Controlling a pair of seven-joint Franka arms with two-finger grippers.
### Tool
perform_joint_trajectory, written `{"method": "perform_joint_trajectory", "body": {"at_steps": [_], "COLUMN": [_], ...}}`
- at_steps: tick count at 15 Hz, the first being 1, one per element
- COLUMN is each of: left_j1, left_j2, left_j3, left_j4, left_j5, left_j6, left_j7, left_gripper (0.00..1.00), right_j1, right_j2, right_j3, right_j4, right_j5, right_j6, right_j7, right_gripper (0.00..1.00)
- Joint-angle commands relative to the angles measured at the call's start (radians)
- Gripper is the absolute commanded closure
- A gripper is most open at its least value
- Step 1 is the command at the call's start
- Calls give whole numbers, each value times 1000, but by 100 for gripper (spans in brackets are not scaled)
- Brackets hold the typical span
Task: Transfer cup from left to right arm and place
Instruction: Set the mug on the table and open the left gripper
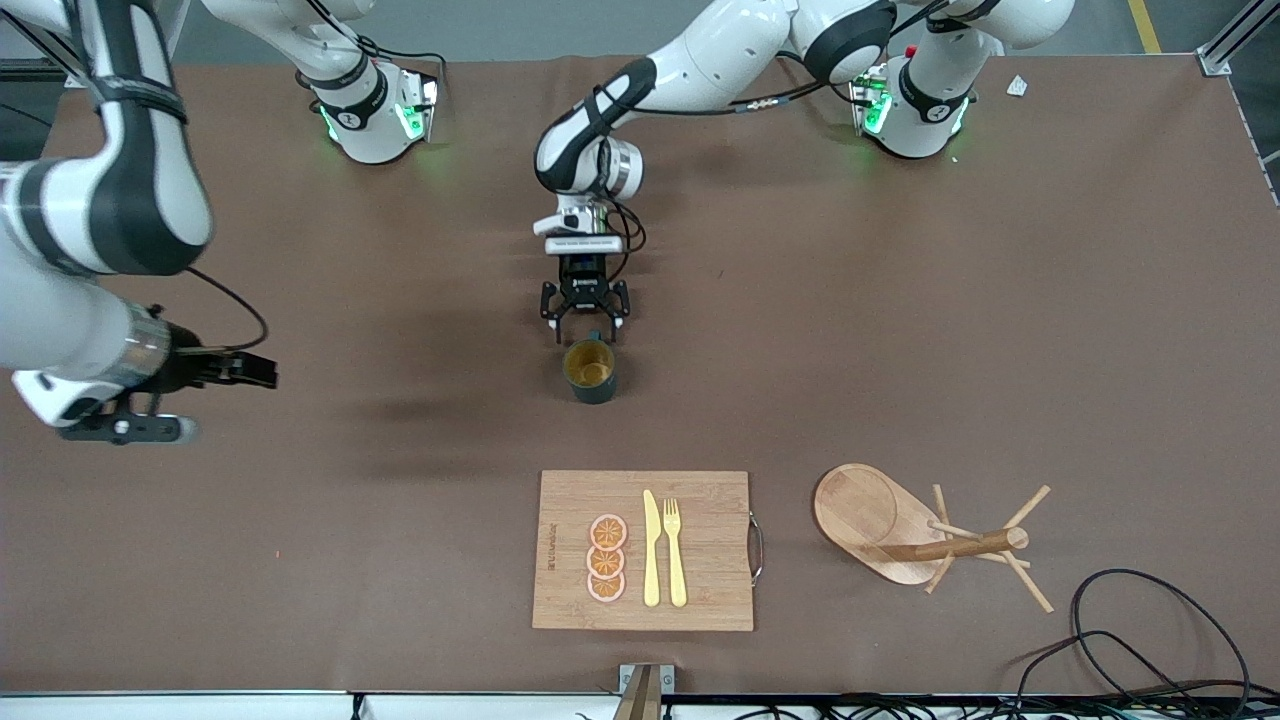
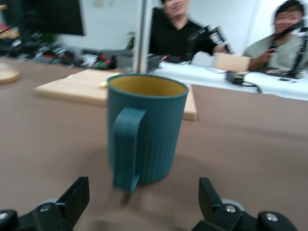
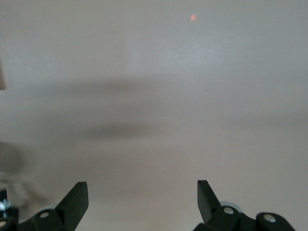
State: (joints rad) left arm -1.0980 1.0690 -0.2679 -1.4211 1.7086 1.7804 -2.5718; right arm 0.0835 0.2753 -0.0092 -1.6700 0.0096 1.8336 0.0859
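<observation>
Black fingers [image 2: 72, 199] of the left gripper [image 1: 585, 322] stand spread wide with nothing between them, low over the brown table [image 1: 900, 330] near its middle. Just ahead of those tips, on the side toward the front camera, the cup [image 1: 589, 371] stands upright on the table, a dark teal-green ribbed mug with a mustard-yellow inside; its small handle [image 2: 126, 147] points back at the gripper, and the left wrist view shows the fingers short of the cup's wall, not touching it. Farther out from the gripper the same way, nearer still to the front camera, lies a wooden cutting board [image 1: 700, 590] carrying three orange slices [image 1: 607, 558], a yellow knife [image 1: 651, 548] and a yellow fork [image 1: 675, 552]. Off from the board toward the left arm's end of the table stands a wooden peg rack [image 1: 920, 530], upright on its base. The right gripper [image 1: 240, 372] hangs over bare table toward the right arm's end, well apart from the cup, its fingers [image 3: 74, 199] likewise wide apart and holding nothing.
</observation>
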Motion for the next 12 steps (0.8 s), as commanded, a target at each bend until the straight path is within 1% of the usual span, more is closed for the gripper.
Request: {"method": "perform_joint_trajectory", "body": {"at_steps": [1,3,5,7,8,10,11,12], "left_j1": [-2,-3,3,10,18,78,95,127], "left_j2": [-76,-124,-173,-242,-285,-387,-447,-498], "left_j3": [-79,-120,-158,-169,-169,-178,-179,-179], "left_j4": [-9,-10,-9,-10,-10,-25,-57,-88], "left_j5": [-192,-340,-468,-606,-679,-855,-926,-969], "left_j6": [-67,-117,-180,-200,-203,-203,-203,-203], "left_j7": [82,128,197,257,281,336,375,405], "left_gripper": [0,1,1,1,1,1,1,1], "right_j1": [70,114,128,145,162,203,217,234], "right_j2": [-19,-16,-15,-15,-8,11,16,19], "right_j3": [-3,-3,-2,-2,-2,-2,-2,-2], "right_j4": [-57,-86,-181,-276,-316,-346,-347,-347], "right_j5": [4,24,50,81,82,82,82,87], "right_j6": [41,94,241,398,465,530,532,532], "right_j7": [73,138,140,138,132,135,135,138], "right_gripper": [0,0,0,0,0,0,0,0]}}
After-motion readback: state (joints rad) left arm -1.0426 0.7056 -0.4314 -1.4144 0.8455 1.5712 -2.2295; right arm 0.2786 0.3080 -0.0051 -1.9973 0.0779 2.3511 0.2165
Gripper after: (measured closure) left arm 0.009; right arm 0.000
